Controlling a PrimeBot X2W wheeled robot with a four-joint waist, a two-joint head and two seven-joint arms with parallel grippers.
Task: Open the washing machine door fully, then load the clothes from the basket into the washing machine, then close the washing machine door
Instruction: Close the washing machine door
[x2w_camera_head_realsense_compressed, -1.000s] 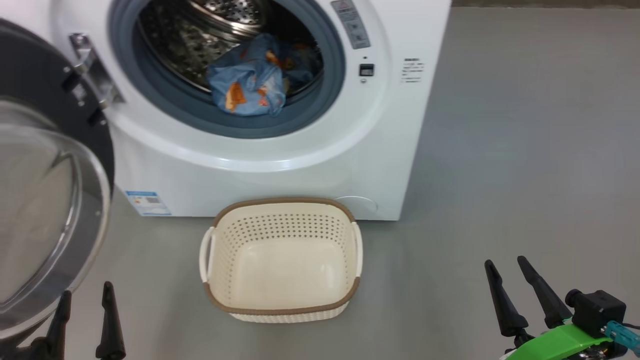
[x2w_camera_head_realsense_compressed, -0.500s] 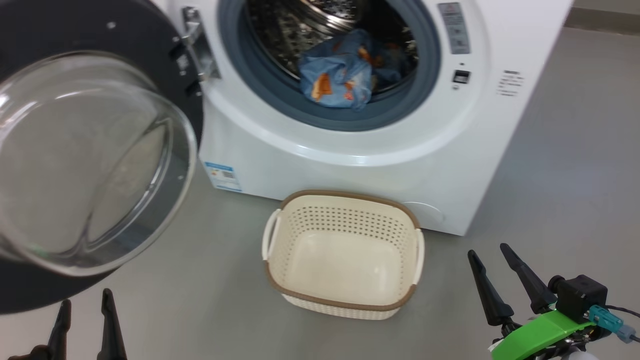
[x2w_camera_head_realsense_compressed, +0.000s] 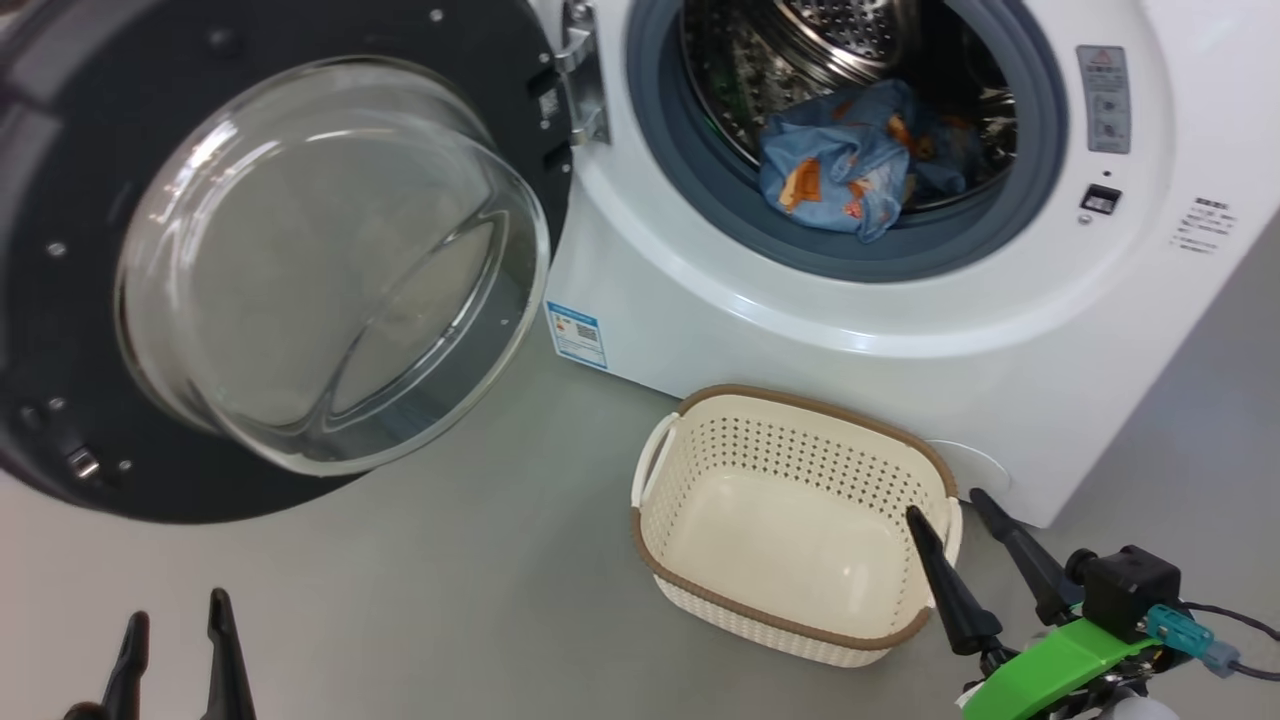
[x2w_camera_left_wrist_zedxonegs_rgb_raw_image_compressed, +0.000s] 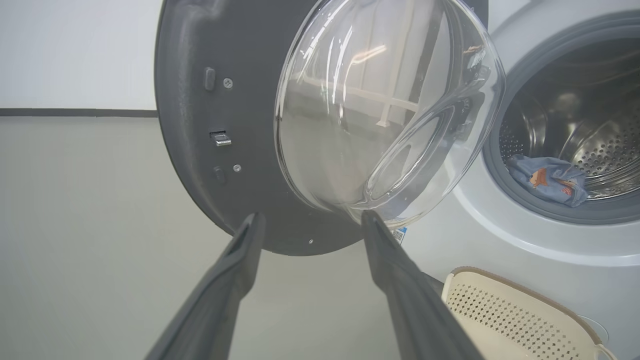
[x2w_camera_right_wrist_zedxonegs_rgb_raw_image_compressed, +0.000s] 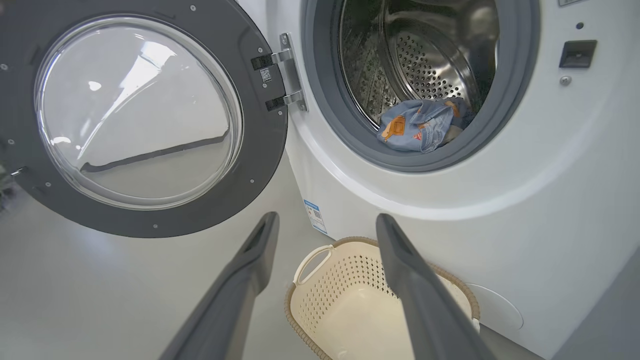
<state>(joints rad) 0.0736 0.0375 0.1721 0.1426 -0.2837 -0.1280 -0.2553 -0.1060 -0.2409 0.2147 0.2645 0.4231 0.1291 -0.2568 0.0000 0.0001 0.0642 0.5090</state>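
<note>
So here's the laundry setup. The big white front-loading washing machine (x2w_camera_head_realsense_compressed: 800, 330) stands on the grey floor (x2w_camera_head_realsense_compressed: 450, 600). Its large round door with the glossy black rim and bulging clear glass window (x2w_camera_head_realsense_compressed: 320, 270) is swung wide open to the left on a metal hinge (x2w_camera_head_realsense_compressed: 580, 80).

The light blue clothes with little orange and brown cartoon prints (x2w_camera_head_realsense_compressed: 845, 165) are bunched at the front of the steel drum, right behind the grey-blue gasket. That's well away from both pincers.

The small cream-white perforated plastic basket with the brown woven-look rim (x2w_camera_head_realsense_compressed: 800, 450) is on the floor just in front of the machine, and it's empty.

The right pincer (x2w_camera_head_realsense_compressed: 945, 505) is spread wide and holding nothing. In the head view, one fingertip overlaps the basket's right end. In the right wrist view, the basket (x2w_camera_right_wrist_zedxonegs_rgb_raw_image_compressed: 345, 260) lies under and between the two fingers (x2w_camera_right_wrist_zedxonegs_rgb_raw_image_compressed: 250, 270). I can't tell if anything actually touches.

The left pincer (x2w_camera_head_realsense_compressed: 176, 612) sits low at the left with its fingers parted, gripping nothing either. In its wrist view, the open door (x2w_camera_left_wrist_zedxonegs_rgb_raw_image_compressed: 210, 165) hangs right ahead of the fingertips (x2w_camera_left_wrist_zedxonegs_rgb_raw_image_compressed: 385, 250), close but apart.
</note>
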